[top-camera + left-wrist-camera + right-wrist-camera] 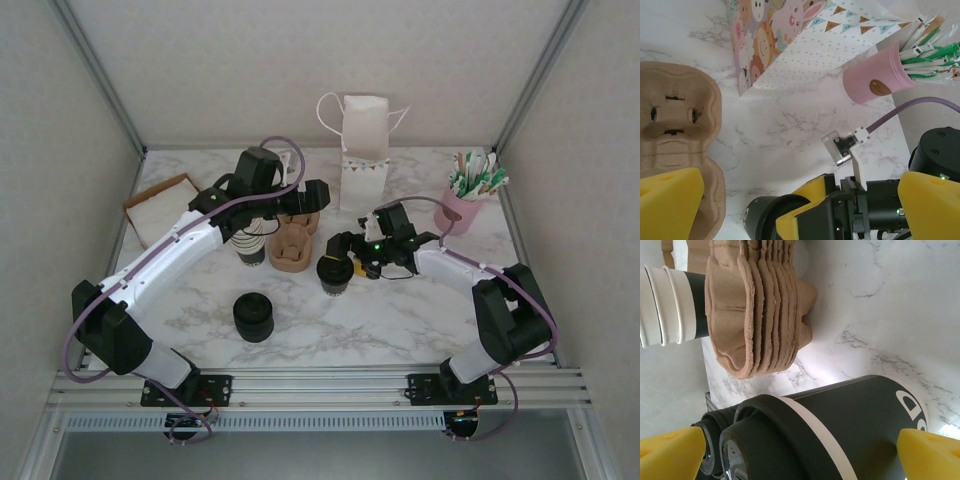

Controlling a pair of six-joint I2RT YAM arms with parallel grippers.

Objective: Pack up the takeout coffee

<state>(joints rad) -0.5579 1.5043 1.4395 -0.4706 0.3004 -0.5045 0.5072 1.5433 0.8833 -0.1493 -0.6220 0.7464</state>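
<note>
The takeout coffee (335,273), a dark paper cup with a black lid, stands on the marble table (400,320) at the centre. My right gripper (347,258) is open, its yellow pads on either side of the cup. In the right wrist view the coffee (855,425) lies between the yellow fingertips (670,455), a gap showing on the lid side. My left gripper (300,205) hangs open above the stack of brown pulp cup carriers (293,245), nothing between its fingers (670,200). Below it I see the carriers (680,115) and the coffee (757,220).
A white patterned paper bag (363,150) stands at the back centre. A pink cup of stir sticks (463,205) is at back right. A stack of lidless cups (250,245) stands left of the carriers, a black stack of lids (254,317) near front, a napkin box (160,205) far left.
</note>
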